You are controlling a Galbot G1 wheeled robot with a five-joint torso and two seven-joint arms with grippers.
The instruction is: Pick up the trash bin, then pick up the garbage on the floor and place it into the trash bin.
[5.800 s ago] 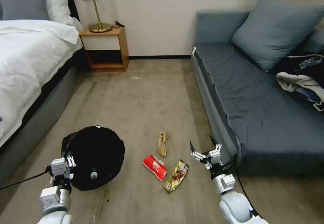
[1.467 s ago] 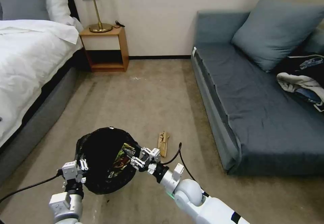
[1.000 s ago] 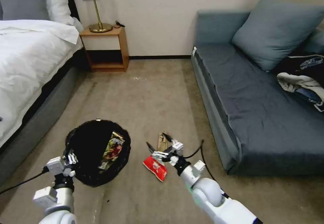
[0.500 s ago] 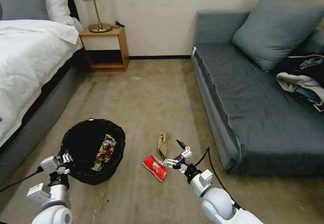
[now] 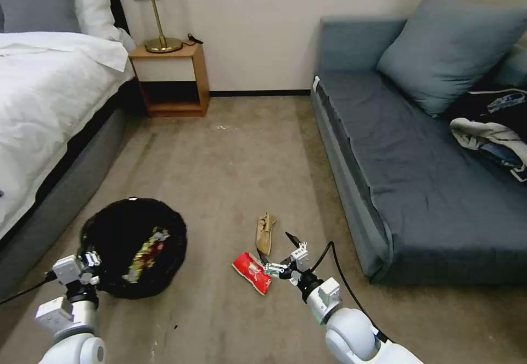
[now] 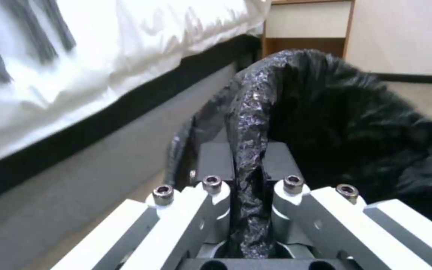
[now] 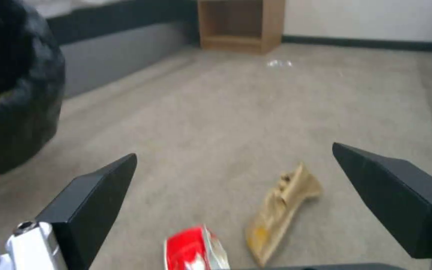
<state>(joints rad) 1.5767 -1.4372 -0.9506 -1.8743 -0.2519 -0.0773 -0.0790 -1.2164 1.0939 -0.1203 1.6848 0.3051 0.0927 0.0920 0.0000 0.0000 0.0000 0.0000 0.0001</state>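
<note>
Beige carpet floor [image 5: 247, 150], plain white wall [image 5: 258, 18]. Bed [image 5: 44, 95] on left, wooden nightstand [image 5: 173, 78] with brass lamp [image 5: 156, 10], blue-grey sofa [image 5: 433, 188] on right with cushion [image 5: 450, 51].

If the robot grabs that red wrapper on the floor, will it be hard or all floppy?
Probably floppy: the red wrapper lies flat and crinkled on the carpet. It looks thin and empty, so likely very light. The right gripper, fingers open just above it, may find its glossy film slippery.

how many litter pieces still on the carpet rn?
2. The red snack wrapper lies just left of the open right gripper; the crumpled tan wrapper lies just beyond it. A gold-brown wrapper is already inside the black-bagged round trash bin; more may be hidden there.
</note>
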